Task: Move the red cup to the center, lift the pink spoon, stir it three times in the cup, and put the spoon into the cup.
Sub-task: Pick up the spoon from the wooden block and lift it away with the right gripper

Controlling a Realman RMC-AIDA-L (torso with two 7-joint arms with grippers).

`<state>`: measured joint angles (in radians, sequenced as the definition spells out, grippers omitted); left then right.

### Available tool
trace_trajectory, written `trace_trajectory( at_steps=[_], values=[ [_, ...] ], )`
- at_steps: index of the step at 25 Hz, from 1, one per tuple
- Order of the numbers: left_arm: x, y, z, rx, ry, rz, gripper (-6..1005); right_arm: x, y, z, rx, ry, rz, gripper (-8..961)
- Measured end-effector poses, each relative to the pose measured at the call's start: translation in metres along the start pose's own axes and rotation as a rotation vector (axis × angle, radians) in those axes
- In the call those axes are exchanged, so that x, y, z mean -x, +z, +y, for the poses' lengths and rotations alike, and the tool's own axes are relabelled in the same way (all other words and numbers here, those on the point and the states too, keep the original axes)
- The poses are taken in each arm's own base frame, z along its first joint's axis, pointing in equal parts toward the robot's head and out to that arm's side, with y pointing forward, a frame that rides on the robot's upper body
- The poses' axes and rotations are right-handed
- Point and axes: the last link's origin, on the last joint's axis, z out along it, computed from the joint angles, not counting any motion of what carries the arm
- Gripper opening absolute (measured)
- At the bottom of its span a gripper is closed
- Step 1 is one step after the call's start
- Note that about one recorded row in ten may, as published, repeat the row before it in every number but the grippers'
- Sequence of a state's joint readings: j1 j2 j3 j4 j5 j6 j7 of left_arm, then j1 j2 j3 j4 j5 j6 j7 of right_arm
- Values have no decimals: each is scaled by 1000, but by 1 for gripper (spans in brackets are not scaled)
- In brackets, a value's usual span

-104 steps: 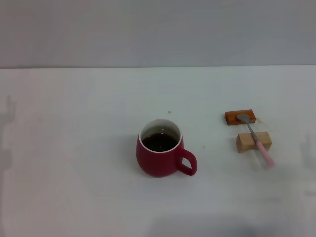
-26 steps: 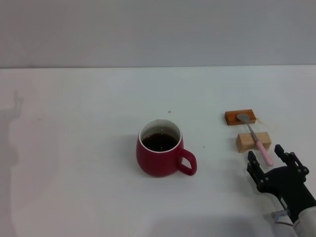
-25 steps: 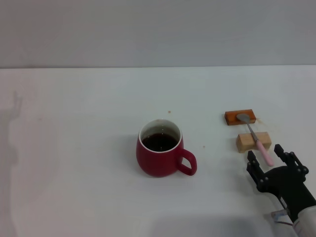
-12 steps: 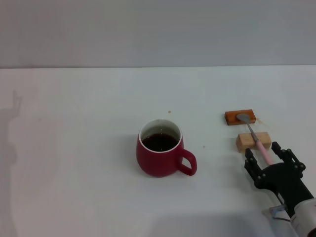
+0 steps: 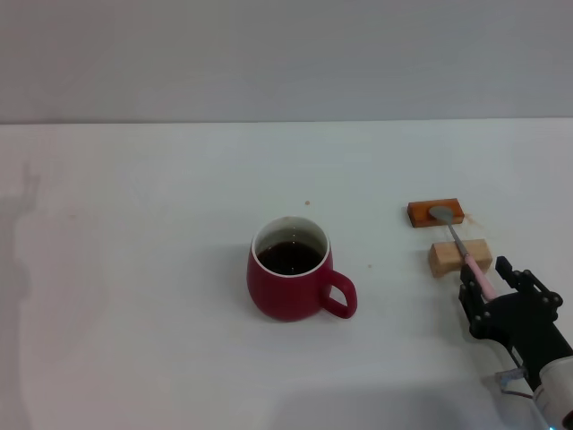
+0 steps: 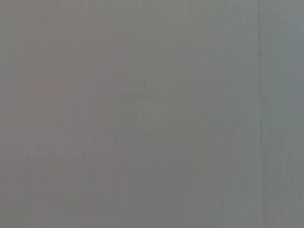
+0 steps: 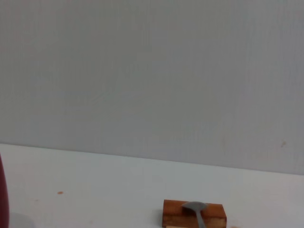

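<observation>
- One cup (image 5: 289,268) at table centre, one spoon (image 5: 465,253) at 3 o'clock across two blocks (image 5: 459,256).
- Right gripper (image 5: 498,279) low (fingers spread), straddling the spoon's pink end.

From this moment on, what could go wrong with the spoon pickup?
The right gripper, jaws open, straddles the pink spoon handle end. Since the spoon only rests on two wooden blocks, a nudge could roll it off or shift them. Stirring might later spill the red cup's liquid.
</observation>
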<state>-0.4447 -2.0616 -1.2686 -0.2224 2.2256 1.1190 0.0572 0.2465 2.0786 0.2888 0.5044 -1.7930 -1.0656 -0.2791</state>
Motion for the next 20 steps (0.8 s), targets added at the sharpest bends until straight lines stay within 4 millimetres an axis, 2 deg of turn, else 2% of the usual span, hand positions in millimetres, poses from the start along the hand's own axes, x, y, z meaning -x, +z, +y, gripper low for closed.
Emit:
trace_trajectory(
  at_steps=[2,20],
  values=[
    [0,0,0,-1,0,0,847,0,0,0,1,-1,1,456],
    [0,-1,-1,-2,1,0,847,0,3,6,24,-1,9,446]
  ],
)
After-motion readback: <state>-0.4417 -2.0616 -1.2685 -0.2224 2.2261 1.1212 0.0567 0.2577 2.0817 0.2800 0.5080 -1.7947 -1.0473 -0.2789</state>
